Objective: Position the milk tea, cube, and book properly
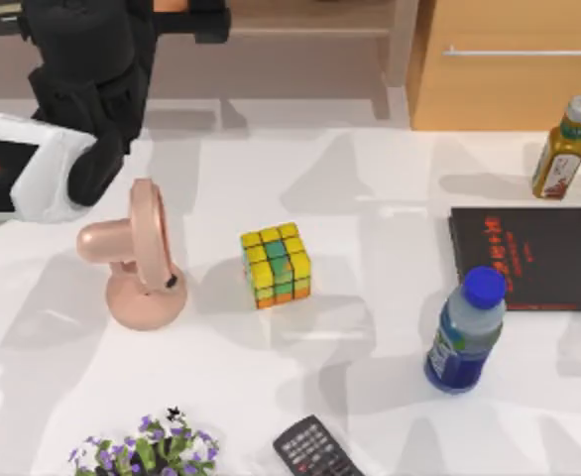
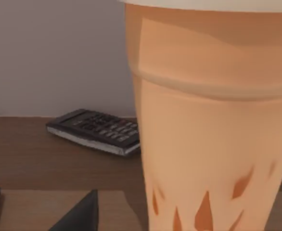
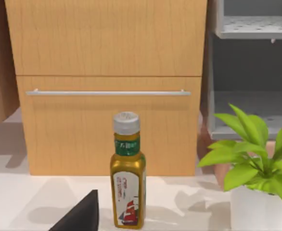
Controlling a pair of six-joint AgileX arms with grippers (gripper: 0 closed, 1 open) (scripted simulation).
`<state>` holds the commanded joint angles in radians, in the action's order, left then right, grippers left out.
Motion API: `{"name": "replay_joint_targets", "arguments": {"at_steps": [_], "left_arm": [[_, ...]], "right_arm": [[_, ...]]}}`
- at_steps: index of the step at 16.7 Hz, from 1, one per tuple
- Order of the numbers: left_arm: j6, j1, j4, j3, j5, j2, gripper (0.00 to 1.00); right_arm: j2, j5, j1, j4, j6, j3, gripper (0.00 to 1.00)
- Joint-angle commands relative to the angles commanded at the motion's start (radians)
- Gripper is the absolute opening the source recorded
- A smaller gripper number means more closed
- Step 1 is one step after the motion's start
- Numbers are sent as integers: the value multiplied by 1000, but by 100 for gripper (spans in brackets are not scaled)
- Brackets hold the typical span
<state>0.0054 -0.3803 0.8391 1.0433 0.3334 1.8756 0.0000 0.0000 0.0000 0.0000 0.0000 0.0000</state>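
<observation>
Close before the left pincer, fingers' state untellable, milk tea upright, long axis vertical.

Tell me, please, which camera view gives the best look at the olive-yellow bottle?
The right wrist view: the bottle stands upright and whole before the wooden cabinet, cap and label facing the camera. The top view shows it small, from above, at the table's far right.
</observation>
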Motion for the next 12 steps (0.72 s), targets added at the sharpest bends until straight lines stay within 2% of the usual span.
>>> {"name": "replay_joint_targets", "arguments": {"at_steps": [5, 12], "left_arm": [[-1, 9, -13, 35, -9, 26, 100], [-2, 47, -105, 317, -50, 211, 100]], "right_arm": [[0, 0, 0, 0, 0, 0, 100], [0, 0, 0, 0, 0, 0, 100]]}}
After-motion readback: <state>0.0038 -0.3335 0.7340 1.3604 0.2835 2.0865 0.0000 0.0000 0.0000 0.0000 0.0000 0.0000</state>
